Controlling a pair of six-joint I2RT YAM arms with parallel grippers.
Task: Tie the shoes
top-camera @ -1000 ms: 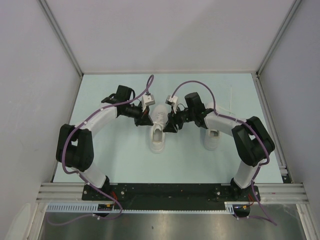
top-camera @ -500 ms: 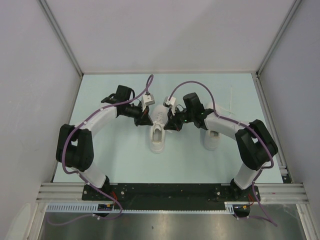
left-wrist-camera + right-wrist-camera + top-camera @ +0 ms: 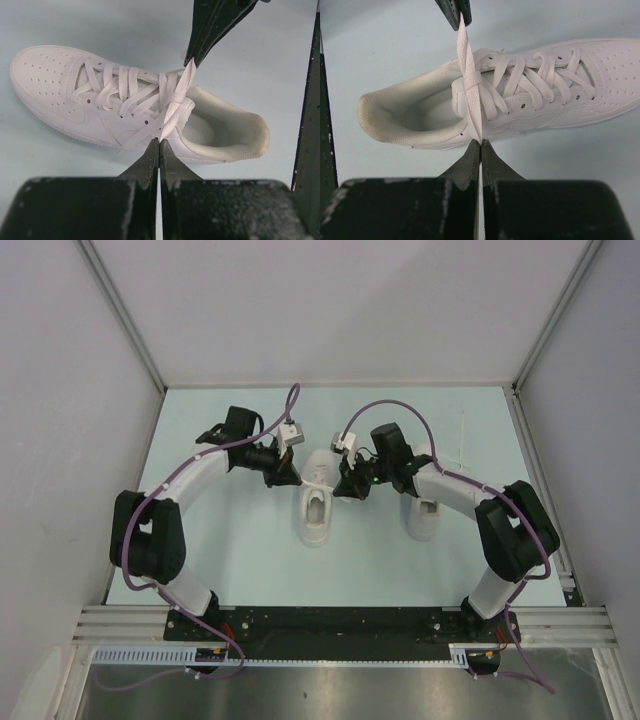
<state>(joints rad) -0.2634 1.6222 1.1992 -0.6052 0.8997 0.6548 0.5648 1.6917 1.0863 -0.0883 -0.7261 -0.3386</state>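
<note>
One white shoe [image 3: 317, 502] lies mid-table, toe pointing away from the arm bases; it shows toe left in the left wrist view [image 3: 65, 100] and toe right in the right wrist view [image 3: 560, 95]. Its laces [image 3: 172, 102] cross in a knot over the tongue [image 3: 470, 80]. My left gripper [image 3: 159, 142] is shut on one lace end at the shoe's left side [image 3: 289, 478]. On the opposite side my right gripper [image 3: 480, 144] is shut on the other lace end [image 3: 345, 486]. Both lace ends run taut across the shoe. The second shoe [image 3: 424, 516] lies at the right, half hidden under the right arm.
White panels wall the table on the left, back and right. A thin white strand [image 3: 462, 445] lies on the mat behind the right arm. Purple cables loop over both wrists.
The right gripper has closed on its lace end and both grippers have drawn a little apart, the left one to the left, pulling the laces tight. The shoe has not moved.
</note>
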